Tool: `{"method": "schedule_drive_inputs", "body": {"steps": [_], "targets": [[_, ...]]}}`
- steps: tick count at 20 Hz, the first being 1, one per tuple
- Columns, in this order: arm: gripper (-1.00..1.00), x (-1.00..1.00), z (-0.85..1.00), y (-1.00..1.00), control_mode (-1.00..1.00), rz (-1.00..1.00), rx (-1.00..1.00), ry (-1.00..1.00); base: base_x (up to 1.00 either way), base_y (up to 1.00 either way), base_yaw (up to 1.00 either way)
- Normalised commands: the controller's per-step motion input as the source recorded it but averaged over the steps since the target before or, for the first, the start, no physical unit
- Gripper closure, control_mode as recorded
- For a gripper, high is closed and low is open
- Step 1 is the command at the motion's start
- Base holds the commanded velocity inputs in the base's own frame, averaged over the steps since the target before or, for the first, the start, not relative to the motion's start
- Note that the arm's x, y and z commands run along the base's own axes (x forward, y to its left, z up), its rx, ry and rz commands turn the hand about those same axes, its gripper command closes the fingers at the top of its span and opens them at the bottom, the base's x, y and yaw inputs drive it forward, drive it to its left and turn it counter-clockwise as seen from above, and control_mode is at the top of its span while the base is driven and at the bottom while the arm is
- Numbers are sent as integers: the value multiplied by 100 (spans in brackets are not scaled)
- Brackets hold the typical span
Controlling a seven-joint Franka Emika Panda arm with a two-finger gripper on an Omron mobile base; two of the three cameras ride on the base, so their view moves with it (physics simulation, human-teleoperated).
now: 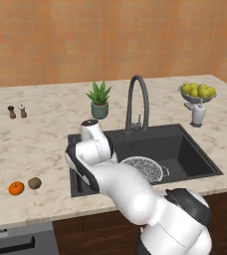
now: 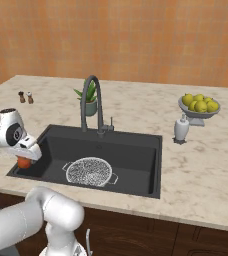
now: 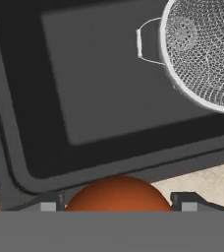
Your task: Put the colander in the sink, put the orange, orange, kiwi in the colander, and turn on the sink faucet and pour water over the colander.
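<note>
Looking over the left base view, you see the colander [image 1: 144, 168] lying in the sink [image 1: 185, 144], toward its near side, with the sink faucet [image 1: 137, 102] arching up at the far rim. On the worktop [image 1: 31, 144] to the left, a bright orange [image 1: 16, 188] and the kiwi [image 1: 34, 183] lie just beside each other, well apart from the sink. A potted plant [image 1: 99, 100], a bowl of lemons [image 1: 198, 92] and two small shakers [image 1: 17, 111] stand farther back. No writing can be read on anything.

From the right base view, your gripper [image 2: 25, 161] hangs over the sink's near left corner with a reddish orange [image 2: 24, 162] under it. The colander sits to its right on the sink floor, apart from it.

Through the hand view, the fingers [image 3: 48, 204] are pinching the reddish orange from both sides; it sits squarely between them. Beyond it you see the sink's rim and dark floor, and the colander's mesh with one wire handle, off to the upper right.
</note>
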Motion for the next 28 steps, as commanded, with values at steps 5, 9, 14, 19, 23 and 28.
{"method": "schedule_drive_inputs", "body": {"steps": [5,9,14,19,23,28], "targets": [[100,33,0,-91,-100,-37,0,0,0,0,0],[100,29,0,-76,-100,-36,-1,0,0,0,0],[100,19,-4,-43,-100,-27,0,0,0,0,0],[100,6,-8,-35,-100,-11,0,0,0,0,0],[100,6,-34,-21,-100,-2,0,0,0,0,0],[100,5,-36,-8,-100,-1,0,0,0,0,0]]}}
